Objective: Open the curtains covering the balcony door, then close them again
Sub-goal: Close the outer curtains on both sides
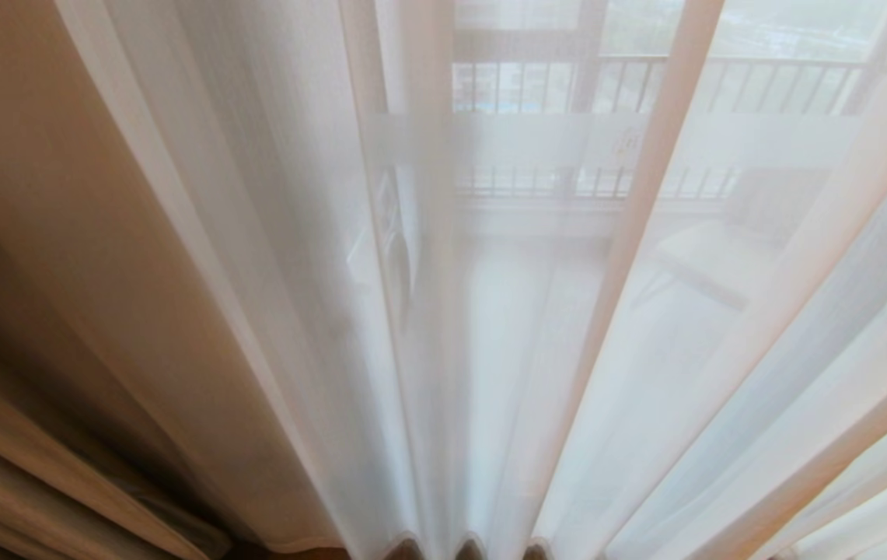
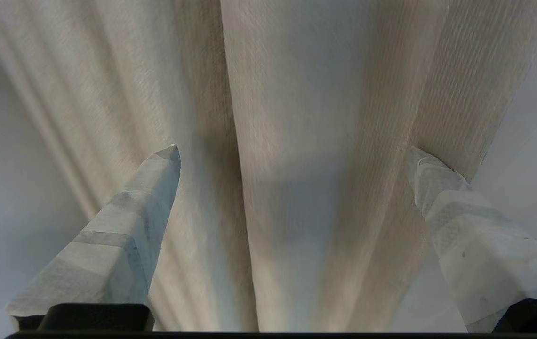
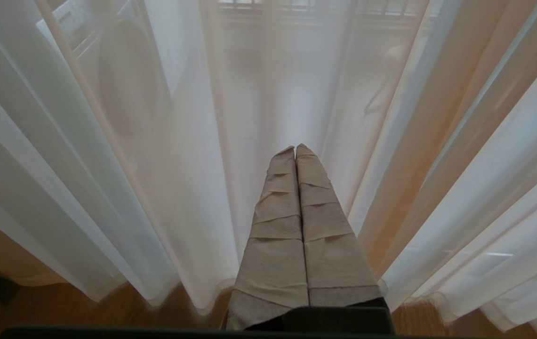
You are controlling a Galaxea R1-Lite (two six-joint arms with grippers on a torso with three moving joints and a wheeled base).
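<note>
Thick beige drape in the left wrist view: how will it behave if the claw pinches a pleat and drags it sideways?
The thick beige drape is probably floppy: it hangs in soft, deep folds. Its coarse weave should give the open left claw decent friction. It likely drags heavier than the white sheers, being opaque and dense.

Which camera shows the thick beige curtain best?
The left wrist view: the thick beige curtain fills it, pleats between the open left end effector. The head view shows only its edge; the right wrist view shows mostly white sheers.
</note>
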